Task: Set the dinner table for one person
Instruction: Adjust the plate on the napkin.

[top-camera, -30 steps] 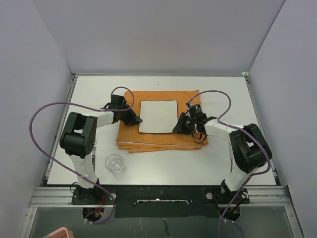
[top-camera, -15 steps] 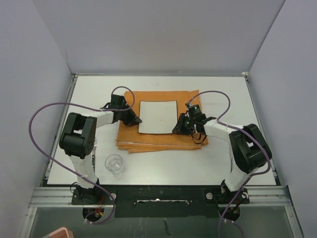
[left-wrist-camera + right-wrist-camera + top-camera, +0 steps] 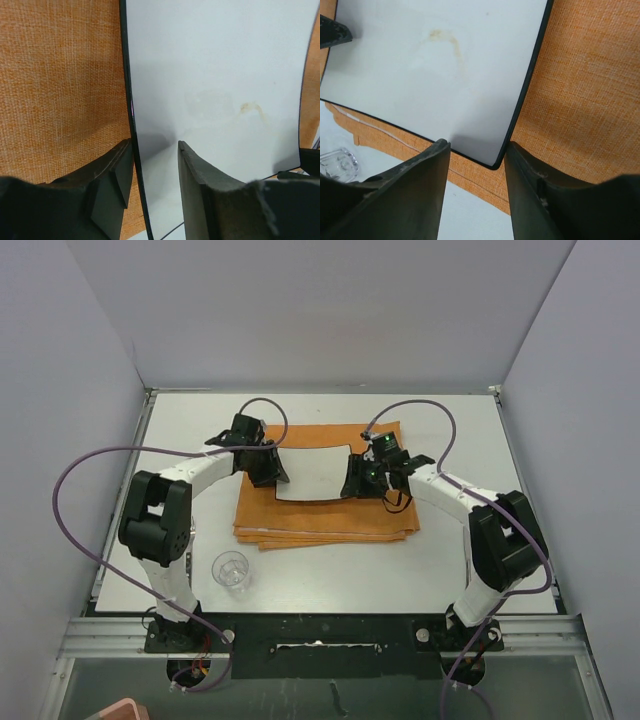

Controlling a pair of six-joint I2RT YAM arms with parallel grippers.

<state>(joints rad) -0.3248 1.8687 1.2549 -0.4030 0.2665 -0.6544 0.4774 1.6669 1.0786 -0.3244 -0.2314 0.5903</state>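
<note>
A square white plate with a black rim (image 3: 312, 475) is over the folded orange mat (image 3: 320, 522) on the off-white dinner table (image 3: 450, 560). My left gripper (image 3: 272, 470) grips the plate's left edge. In the left wrist view one finger (image 3: 112, 175) is outside the rim and the other (image 3: 200, 185) lies over the plate (image 3: 215, 75). My right gripper (image 3: 352, 480) holds the near right corner. In the right wrist view that corner of the plate (image 3: 440, 65) sits between the fingers (image 3: 530, 190), which touch its rim. The plate looks raised and tilted.
A clear drinking glass (image 3: 231, 570) stands on the table at the near left; it also shows in the right wrist view (image 3: 337, 165). Grey walls close in the table on three sides. Purple cables loop above both arms.
Both grippers have moved up with the plate. The plate has shifted left and looks tilted now.
</note>
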